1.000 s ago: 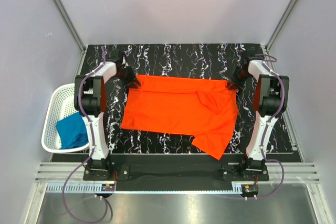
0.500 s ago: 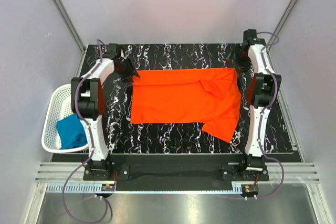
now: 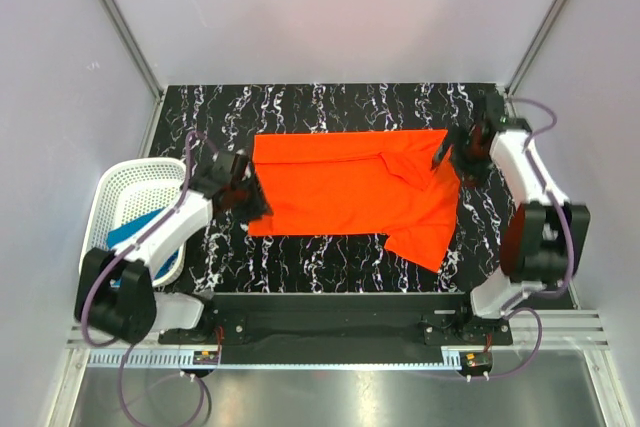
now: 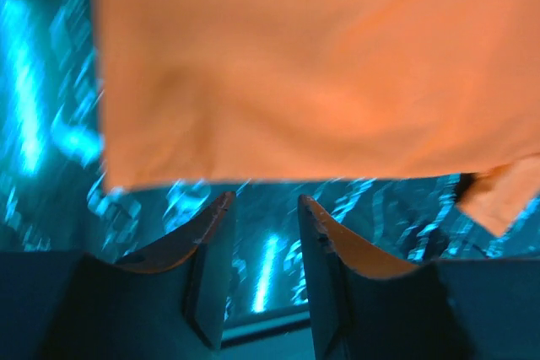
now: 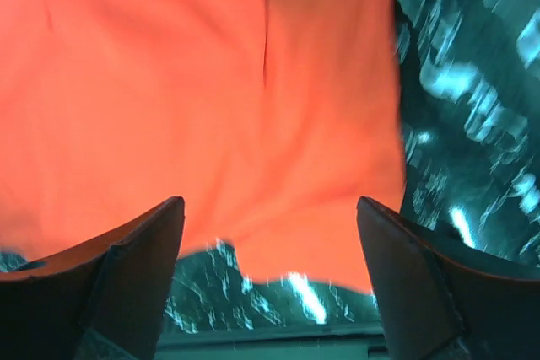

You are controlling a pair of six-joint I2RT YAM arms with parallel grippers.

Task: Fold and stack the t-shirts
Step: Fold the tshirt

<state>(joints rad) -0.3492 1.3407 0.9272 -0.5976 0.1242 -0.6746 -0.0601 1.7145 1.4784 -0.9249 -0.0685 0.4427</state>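
The orange-red t-shirt (image 3: 350,187) lies spread flat across the middle of the black marbled tabletop (image 3: 330,102), with one sleeve trailing toward the near right corner. The left claw (image 3: 247,199) is at the shirt's near left corner, its fingers slightly apart and gripping nothing. The right claw (image 3: 448,155) is at the shirt's far right corner, gaping wide. The teal t-shirt (image 3: 125,232) lies in the white basket (image 3: 115,187) off the left edge, partly hidden by the left arm.
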